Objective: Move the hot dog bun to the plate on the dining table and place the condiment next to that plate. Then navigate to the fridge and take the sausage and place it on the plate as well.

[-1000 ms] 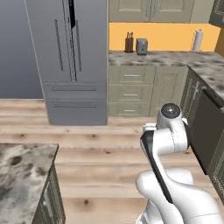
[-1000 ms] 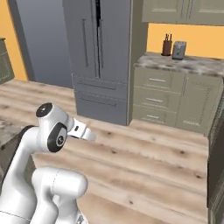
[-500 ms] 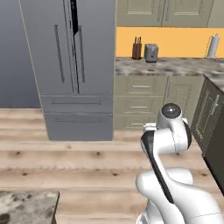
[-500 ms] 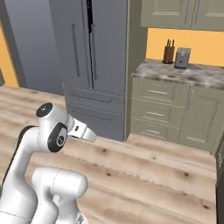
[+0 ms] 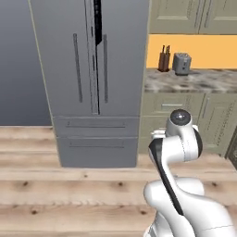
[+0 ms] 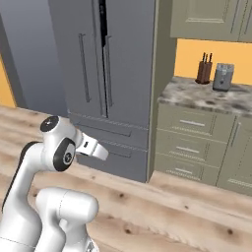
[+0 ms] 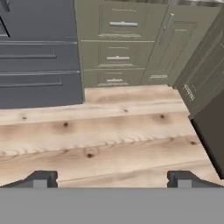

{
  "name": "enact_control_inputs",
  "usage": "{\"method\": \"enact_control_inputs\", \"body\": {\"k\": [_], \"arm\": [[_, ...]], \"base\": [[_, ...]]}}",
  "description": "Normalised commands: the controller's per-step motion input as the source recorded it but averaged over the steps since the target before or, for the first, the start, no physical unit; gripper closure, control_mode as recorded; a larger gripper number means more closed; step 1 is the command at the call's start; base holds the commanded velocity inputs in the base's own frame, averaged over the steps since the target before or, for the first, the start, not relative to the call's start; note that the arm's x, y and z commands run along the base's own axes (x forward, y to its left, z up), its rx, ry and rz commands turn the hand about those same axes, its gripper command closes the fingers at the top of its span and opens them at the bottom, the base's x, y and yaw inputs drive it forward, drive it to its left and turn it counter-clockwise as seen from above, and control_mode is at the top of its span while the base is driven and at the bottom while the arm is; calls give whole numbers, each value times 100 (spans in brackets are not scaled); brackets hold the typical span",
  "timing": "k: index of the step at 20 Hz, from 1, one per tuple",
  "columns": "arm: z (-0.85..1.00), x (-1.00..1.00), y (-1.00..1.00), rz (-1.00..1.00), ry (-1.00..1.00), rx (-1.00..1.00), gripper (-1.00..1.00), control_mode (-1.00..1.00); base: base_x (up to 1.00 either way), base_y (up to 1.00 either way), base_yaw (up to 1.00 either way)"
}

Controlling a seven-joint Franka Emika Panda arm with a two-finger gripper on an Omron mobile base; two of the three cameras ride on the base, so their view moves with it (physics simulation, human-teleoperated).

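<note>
Fridge (image 5: pixel 92 78) stands at left in both base views, grey, its double doors slightly ajar at the centre seam, two drawers below. Sausage cannot be seen behind the doors. Arm (image 5: pixel 178 148) is folded ahead of the fridge. Gripper (image 7: pixel 112 178) is spread wide, holds nothing, and points down at the wooden floor (image 7: pixel 109 131). Counter (image 5: pixel 194 79) at right carries a knife block (image 5: pixel 163 59) and toaster (image 5: pixel 181 63).
</note>
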Motion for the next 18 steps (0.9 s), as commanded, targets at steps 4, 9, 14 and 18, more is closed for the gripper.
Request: {"method": "enact_control_inputs", "body": {"k": [4, 9, 14, 18], "arm": [[0, 0, 0, 0, 0, 0, -100, 100], [0, 0, 0, 0, 0, 0, -100, 100], [0, 0, 0, 0, 0, 0, -100, 100], [0, 0, 0, 0, 0, 0, -100, 100]], "base": [[100, 30, 2], [100, 73, 0], [87, 81, -9], [45, 32, -19]]}}
